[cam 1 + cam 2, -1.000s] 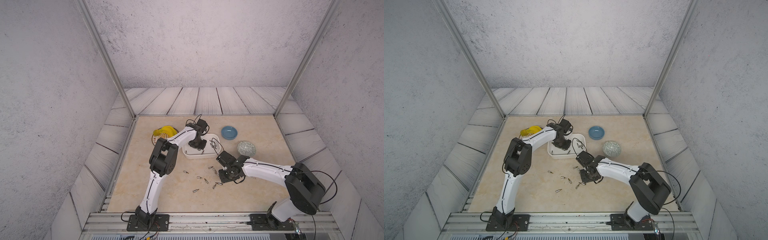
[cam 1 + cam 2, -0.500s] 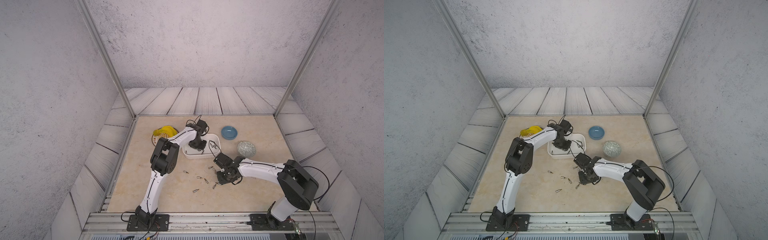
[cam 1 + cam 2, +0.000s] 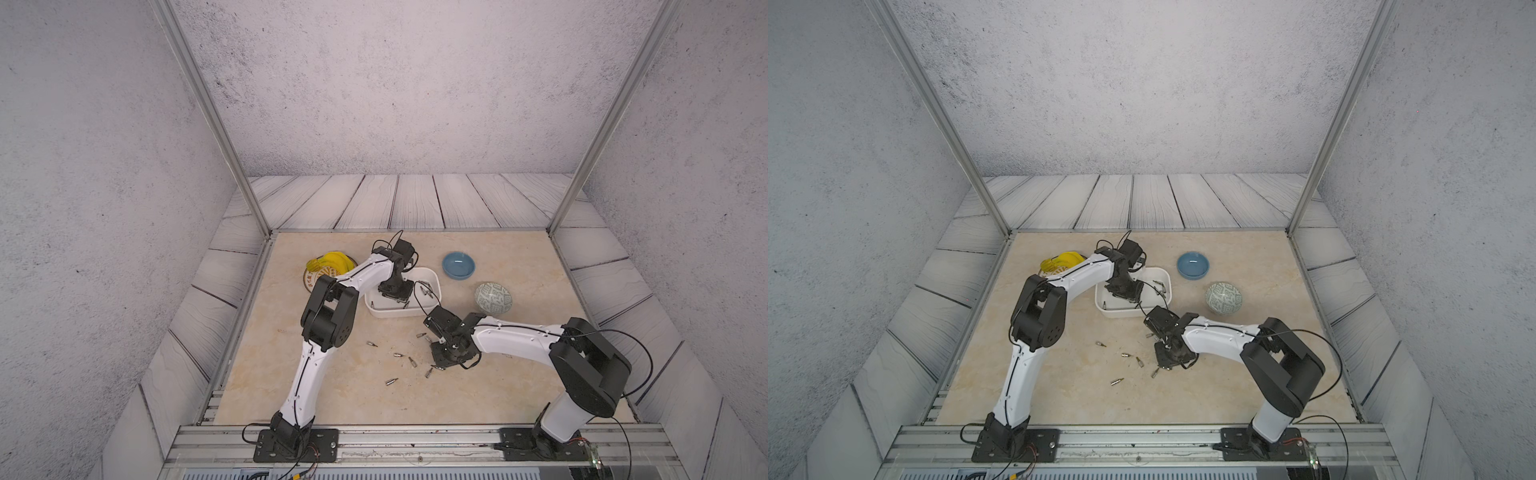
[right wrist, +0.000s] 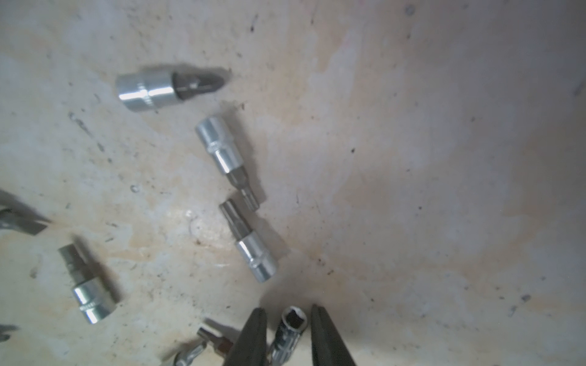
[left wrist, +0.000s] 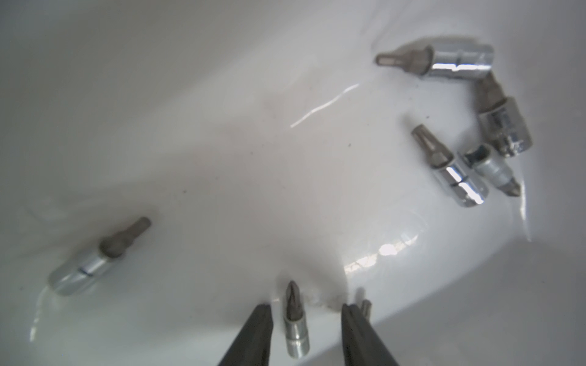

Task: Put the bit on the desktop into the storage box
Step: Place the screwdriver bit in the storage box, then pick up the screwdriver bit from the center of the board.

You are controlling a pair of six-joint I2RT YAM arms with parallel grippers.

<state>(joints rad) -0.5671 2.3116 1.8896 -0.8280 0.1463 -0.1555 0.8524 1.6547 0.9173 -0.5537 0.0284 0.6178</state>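
Two steps running in parallel, by the look of it.

Left end effector down inside the storage box, jaws clearly apart, gripping nothing. One bit lying loose on the box floor between the fingers, with a gap on both sides. Reads as drop-off done on that side. Also in the box: cluster of four bits by one wall, lone bit well apart from them.

Right end effector low over the bench, jaws narrow, straddling a second bit, socket end toward the camera. Thin slivers of gap at each finger; clamped or not, cannot tell. Reads as a grasp in progress.

Next, as a judgement: finish the pinch square on the chrome body, lift, carry over the box wall, let go. Best to clear the left arm out of the box first. Round polished body, so likely to squirt out of an off-centre pinch.

Task far from done: several loose bits scattered on the bench near the right wrist in both top views.

Hard to make out:
- Both sets of fingertips hidden under the wrist housings in both top views.
- Lower part of the straddled bit cut off at the frame edge.
- Small metal tip behind a left finger, probably another bit, mostly hidden.
- Dark blurred wedge at the edge of the right wrist view, unidentified.
- Partly hidden bits beside a right finger, count unsure.
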